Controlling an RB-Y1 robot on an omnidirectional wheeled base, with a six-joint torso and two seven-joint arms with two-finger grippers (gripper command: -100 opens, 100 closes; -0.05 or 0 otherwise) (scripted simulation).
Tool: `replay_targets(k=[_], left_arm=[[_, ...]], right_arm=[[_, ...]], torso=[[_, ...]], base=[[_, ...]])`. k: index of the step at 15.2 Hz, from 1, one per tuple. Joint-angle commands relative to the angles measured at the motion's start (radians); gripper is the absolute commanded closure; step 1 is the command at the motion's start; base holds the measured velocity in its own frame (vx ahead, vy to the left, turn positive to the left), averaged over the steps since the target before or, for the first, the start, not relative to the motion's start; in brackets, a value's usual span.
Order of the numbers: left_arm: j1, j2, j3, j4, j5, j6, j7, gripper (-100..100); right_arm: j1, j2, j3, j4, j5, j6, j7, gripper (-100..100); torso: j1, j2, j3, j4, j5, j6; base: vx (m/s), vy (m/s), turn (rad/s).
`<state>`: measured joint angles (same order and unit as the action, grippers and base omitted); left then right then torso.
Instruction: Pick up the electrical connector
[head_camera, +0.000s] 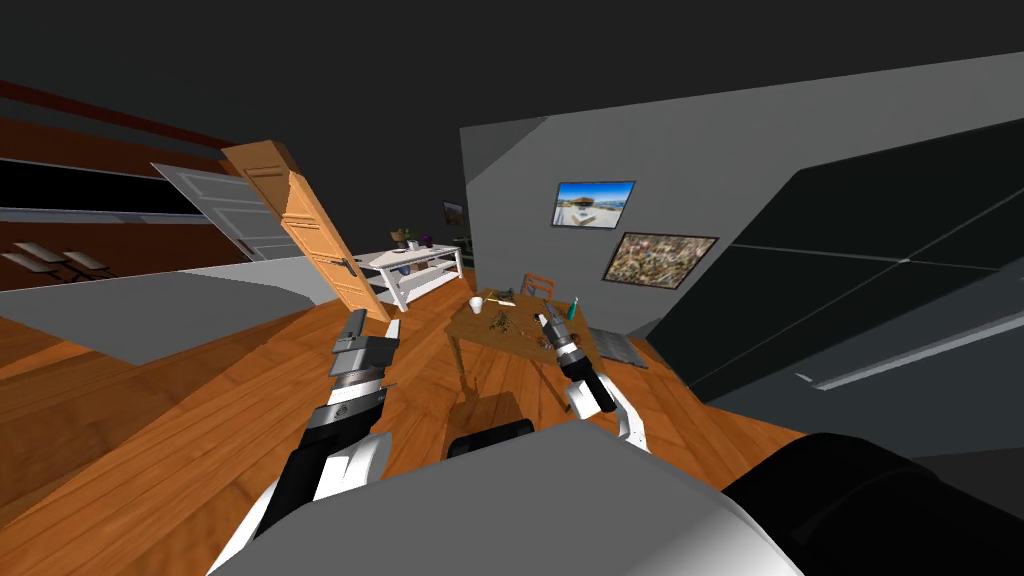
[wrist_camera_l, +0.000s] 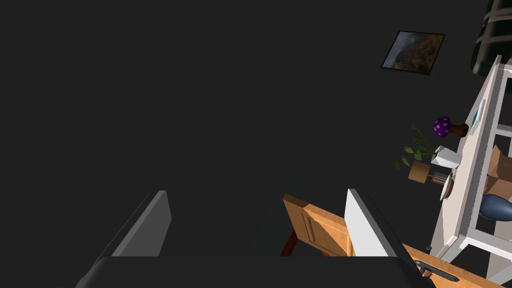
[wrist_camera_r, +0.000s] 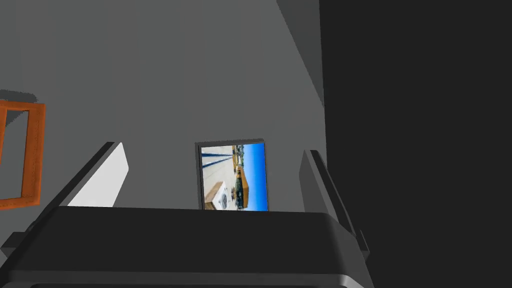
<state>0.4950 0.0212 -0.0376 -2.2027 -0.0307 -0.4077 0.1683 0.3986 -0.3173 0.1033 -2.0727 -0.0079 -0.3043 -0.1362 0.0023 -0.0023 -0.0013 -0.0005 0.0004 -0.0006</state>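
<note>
Wood-brown bench (head_camera: 500, 340): centre of the head view, on a plank floor (head_camera: 200, 420), well apart from the robot, with a chair (head_camera: 537, 285) behind it.

Contents of bench: white cup (head_camera: 477, 304) at the left corner; teal bottle (head_camera: 573, 303) at the right edge; small dark clutter (head_camera: 498, 321) between them. The electrical connector is judged to lie among these small pieces, but they are too small to tell which one it is.

Left pincer (head_camera: 373, 328): raised at centre-left of the head view, blades wide apart, holding nothing. Its wrist view looks past the tips (wrist_camera_l: 257, 225) toward an orange door (wrist_camera_l: 320, 227) and a white shelf unit (wrist_camera_l: 470, 165).

Right pincer (head_camera: 548, 322): raised in front of the bench in the head view, aimed above it rather than at it. Its blades are spread (wrist_camera_r: 210, 165) and it carries nothing.

Reason for posture, as a judgement: both arms are held up, opened and unloaded as a carrying-ready stance for the approach. The pick has not yet begun, and the robot must close on the bench first.
</note>
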Motion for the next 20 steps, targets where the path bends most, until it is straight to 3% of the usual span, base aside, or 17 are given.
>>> replay_targets(k=[1,8,9,10,11,12,13,14,15,16,17,18,19,20], left_arm=[[0.0,0.0,0.0,0.0,0.0,0.0,0.0,0],[0.0,0.0,0.0,0.0,0.0,0.0,0.0,0],[0.0,0.0,0.0,0.0,0.0,0.0,0.0,0],[0.0,0.0,0.0,0.0,0.0,0.0,0.0,0],[0.0,0.0,0.0,0.0,0.0,0.0,0.0,0],[0.0,0.0,0.0,0.0,0.0,0.0,0.0,0],[0.0,0.0,0.0,0.0,0.0,0.0,0.0,0],[0.0,0.0,0.0,0.0,0.0,0.0,0.0,0],[0.0,0.0,0.0,0.0,0.0,0.0,0.0,0],[0.0,0.0,0.0,0.0,0.0,0.0,0.0,0],[0.0,0.0,0.0,0.0,0.0,0.0,0.0,0],[0.0,0.0,0.0,0.0,0.0,0.0,0.0,0],[0.0,0.0,0.0,0.0,0.0,0.0,0.0,0],[0.0,0.0,0.0,0.0,0.0,0.0,0.0,0]], right_arm=[[-0.002,-0.038,0.026,0.003,0.008,0.036,0.008,-100],[-0.036,-0.176,0.132,0.094,0.046,0.121,0.041,-100],[-0.036,-0.178,0.132,0.094,0.046,0.121,0.041,-100],[-0.043,-0.213,0.159,0.118,0.058,0.143,0.052,-100],[-0.043,-0.214,0.159,0.118,0.058,0.143,0.052,-100],[-0.05,-0.25,0.187,0.142,0.07,0.165,0.063,-100],[-0.05,-0.25,0.187,0.142,0.07,0.165,0.063,-100],[-0.055,-0.286,0.214,0.166,0.083,0.186,0.076,-100],[-0.055,-0.286,0.214,0.166,0.083,0.186,0.076,-100],[-0.059,-0.322,0.242,0.191,0.096,0.207,0.089,-100],[-0.059,-0.323,0.242,0.191,0.096,0.207,0.089,-100],[-0.061,-0.356,0.27,0.215,0.111,0.228,0.103,-100],[-0.061,-0.36,0.27,0.215,0.111,0.228,0.103,-100],[-0.062,-0.395,0.297,0.24,0.126,0.248,0.119,-100]], torso=[[0.0,0.0,0.0,0.0,0.0,0.0],[-0.001,0.0,0.0,0.0,0.0,0.0],[-0.001,0.0,0.0,0.0,0.0,0.0],[-0.001,0.0,0.0,0.0,0.0,0.0],[-0.001,-0.001,0.0,0.0,0.0,0.0],[-0.001,-0.001,0.0,0.0,0.0,0.0],[-0.001,-0.001,-0.001,0.0,0.0,0.0],[-0.001,-0.001,-0.001,0.0,0.0,0.0],[-0.001,-0.001,-0.001,0.0,0.0,0.0],[-0.002,-0.001,-0.001,0.0,0.0,0.0],[-0.002,-0.001,-0.001,0.0,0.0,0.0],[-0.002,-0.001,-0.001,0.0,0.0,0.0],[-0.002,-0.001,-0.001,0.0,0.0,0.0],[-0.002,-0.001,-0.001,0.0,0.0,0.0]], base=[[0.028,0.036,0.073],[0.028,0.026,0.078],[0.03,0.021,0.089],[0.036,0.02,0.117],[0.039,0.014,0.101],[0.042,0.016,0.137],[0.04,0.015,0.109],[0.047,0.014,0.144],[0.044,0.008,0.121],[0.048,0.008,0.158],[0.043,0.003,0.139],[0.044,0.003,0.176],[0.045,0.002,0.148],[0.048,0.003,0.203]])
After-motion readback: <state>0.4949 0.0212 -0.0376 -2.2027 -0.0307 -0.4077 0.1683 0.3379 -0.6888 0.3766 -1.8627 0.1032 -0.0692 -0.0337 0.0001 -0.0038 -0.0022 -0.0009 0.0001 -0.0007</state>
